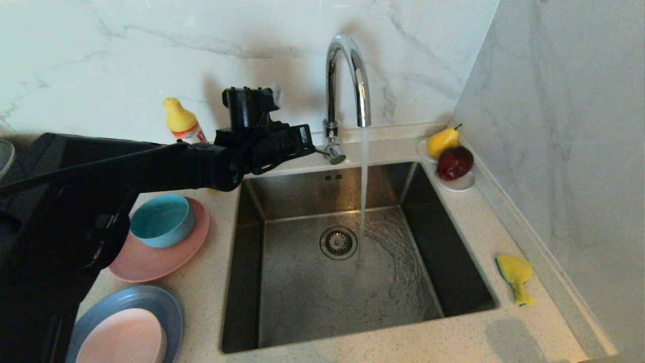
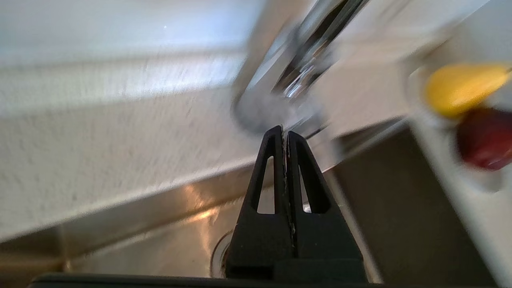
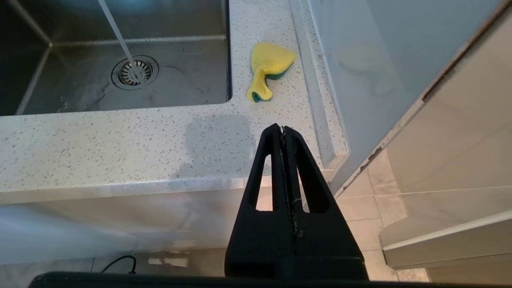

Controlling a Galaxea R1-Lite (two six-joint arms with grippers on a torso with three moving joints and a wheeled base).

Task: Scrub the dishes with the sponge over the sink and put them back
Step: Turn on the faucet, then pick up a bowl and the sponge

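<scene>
Speckled tabletop surrounds our sink (image 1: 282,262), water running from the tap (image 1: 347,75). Our left gripper (image 1: 315,146), jaws clenched and empty, sits by the tap base, dishes (image 1: 151,247) on its side. The sponge (image 1: 515,275) lies across the sink, long axis along the rim, nearer our parked, clenched right gripper (image 3: 283,129).

two plates (image 1: 151,262) (image 1: 126,302), two bowls (image 1: 161,220) (image 1: 123,338), one sponge (image 1: 515,272), one sink (image 1: 302,297), one tap (image 1: 347,75), one bottle (image 1: 182,121), two fruits (image 1: 443,141) (image 1: 455,162).
</scene>
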